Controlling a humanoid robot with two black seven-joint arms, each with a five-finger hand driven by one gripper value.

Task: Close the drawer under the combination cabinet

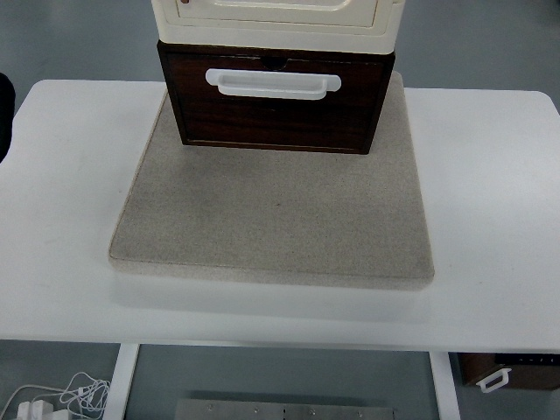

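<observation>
Dark brown wooden drawer [276,101] with a long white bar handle [272,82] sits at the far middle of the table, under a cream plastic cabinet section [278,17]. Drawer front faces the camera; its face sits in under the cream unit's front. Whether it is pushed fully home cannot be judged from this angle. Cabinet's upper part is cut off by the top edge of the frame, only its lowest panel shows.

Both pieces rest on the far edge of a square grey-beige felt mat [273,214], which lies on the white tabletop [490,201].

Neither robot hand is in frame, so no finger state can be read. A dark shape [5,114] at the left edge, too cropped to identify.

Below the table's near edge: tangled white cables [61,398] at lower left, partly cut off
</observation>
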